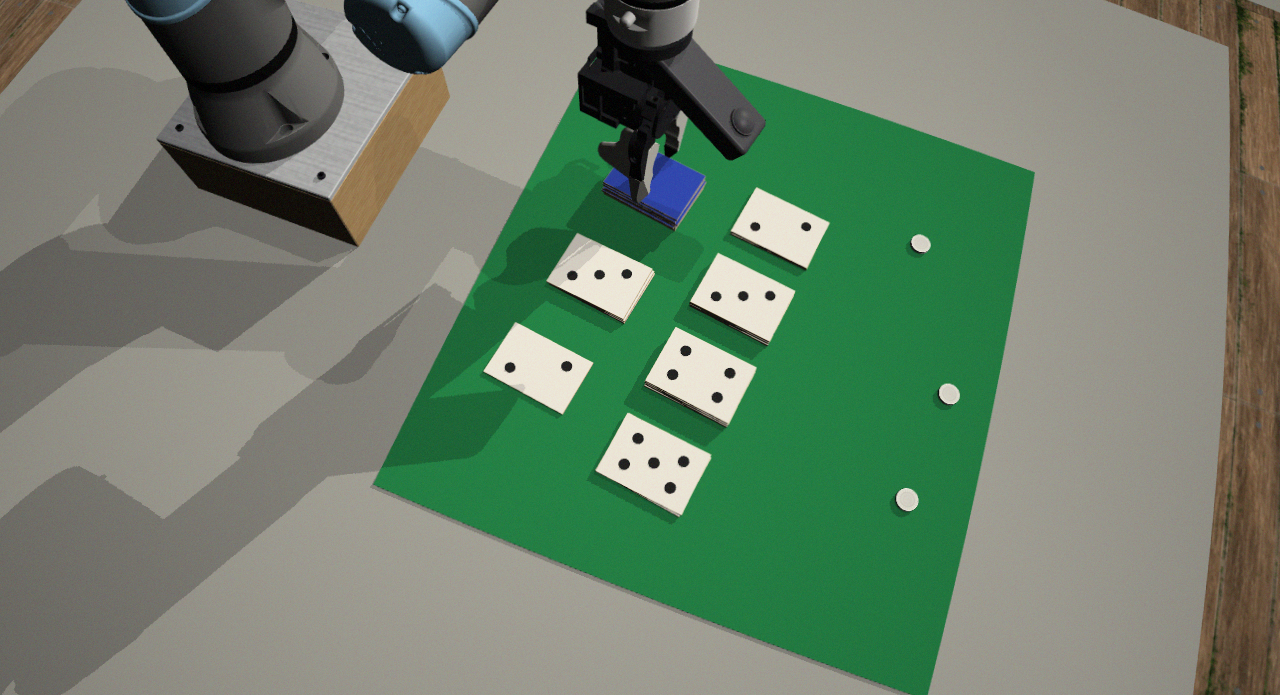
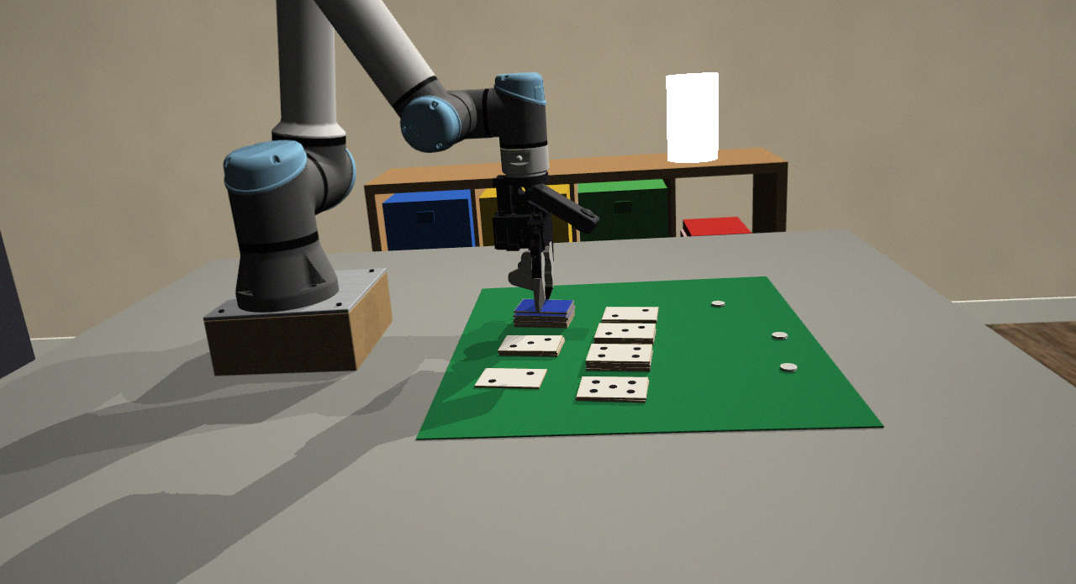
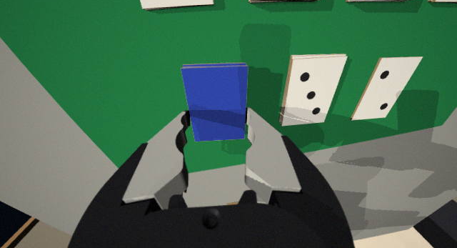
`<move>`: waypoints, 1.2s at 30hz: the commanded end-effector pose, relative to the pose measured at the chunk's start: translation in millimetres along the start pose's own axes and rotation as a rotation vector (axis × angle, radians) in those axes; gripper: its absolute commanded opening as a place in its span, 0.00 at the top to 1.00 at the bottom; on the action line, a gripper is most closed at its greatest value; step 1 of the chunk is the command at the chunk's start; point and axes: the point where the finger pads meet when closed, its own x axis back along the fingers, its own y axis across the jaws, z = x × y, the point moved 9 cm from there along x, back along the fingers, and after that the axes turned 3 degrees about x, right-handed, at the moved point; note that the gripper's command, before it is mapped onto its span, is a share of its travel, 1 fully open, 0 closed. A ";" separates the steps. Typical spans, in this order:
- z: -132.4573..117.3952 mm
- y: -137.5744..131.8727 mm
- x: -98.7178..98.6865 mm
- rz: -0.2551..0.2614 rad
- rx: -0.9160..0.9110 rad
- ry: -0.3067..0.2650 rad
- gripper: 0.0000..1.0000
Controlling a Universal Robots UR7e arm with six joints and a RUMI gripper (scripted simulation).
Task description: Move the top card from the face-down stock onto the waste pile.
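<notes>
The face-down stock is a small stack of blue-backed cards at the corner of the green mat nearest the robot base. It also shows in the side view. My gripper stands upright over it, its two jaws shut on the long edges of the top blue card at its near end. The card sits level, at or just above the stack. The waste pile, topped by a three-pip card, lies beside the stock in the same row.
A two-pip card lies beyond the waste pile in that row. The second row holds several face-up piles, from two pips to five pips. Three white discs lie along the mat's far side. The robot base stands to the left.
</notes>
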 end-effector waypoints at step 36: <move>0.0 16.7 35.7 0.000 0.006 0.001 0.62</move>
